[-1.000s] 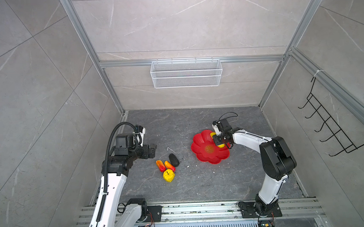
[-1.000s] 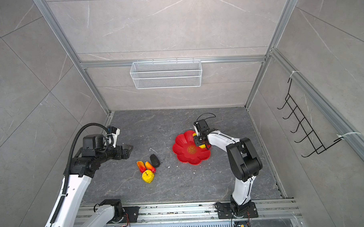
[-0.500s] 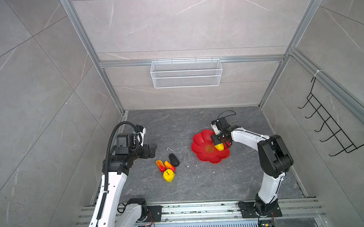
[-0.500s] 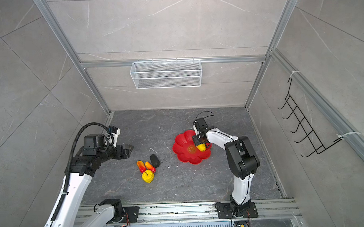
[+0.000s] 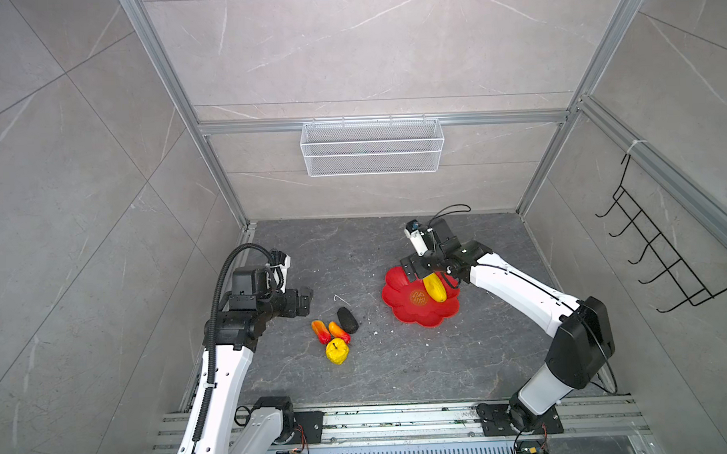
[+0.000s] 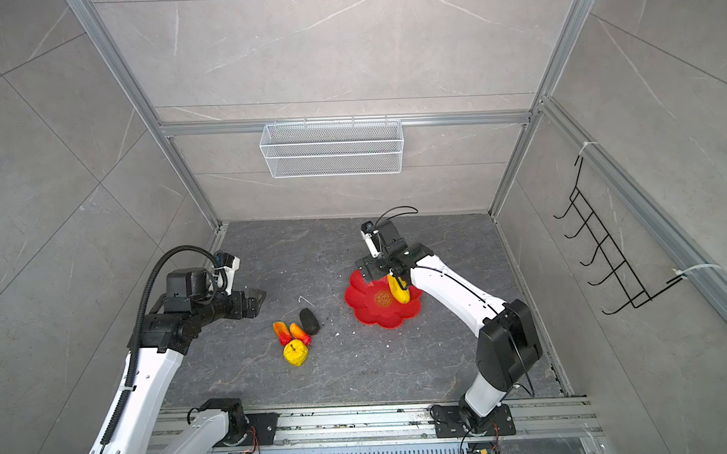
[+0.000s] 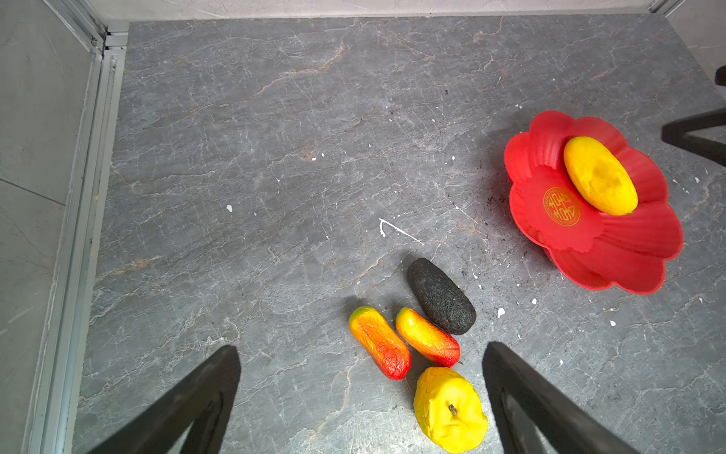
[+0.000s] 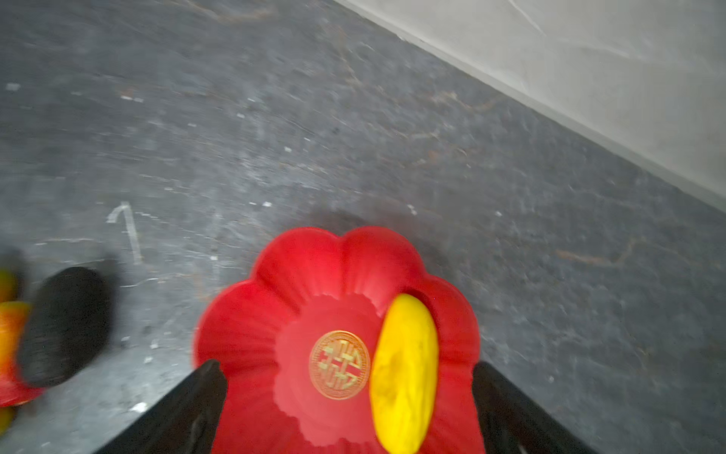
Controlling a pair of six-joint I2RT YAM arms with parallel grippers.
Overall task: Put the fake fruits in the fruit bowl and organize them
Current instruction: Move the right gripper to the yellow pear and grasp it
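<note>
**One fruit in, four out**

The long yellow oval (image 7: 599,177) lies in the glossy, petalled fruit bowl (image 7: 628,243) beside its gold emblem (image 8: 340,364). The right pincer (image 8: 345,408) gapes clear of it. Only the left wrist view resolves the pitted skin on the black oval (image 7: 440,296), beside two red-orange pieces (image 7: 379,342) (image 7: 428,337) and the round yellow one (image 7: 450,410). The left pincer (image 7: 361,351) is apart, empty.

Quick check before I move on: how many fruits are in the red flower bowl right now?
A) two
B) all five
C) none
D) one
D: only the long yellow fruit lies in the red bowl, beside its gold emblem; the black oval, both red-orange pieces and the round yellow one lie out on the grey tabletop.
</note>
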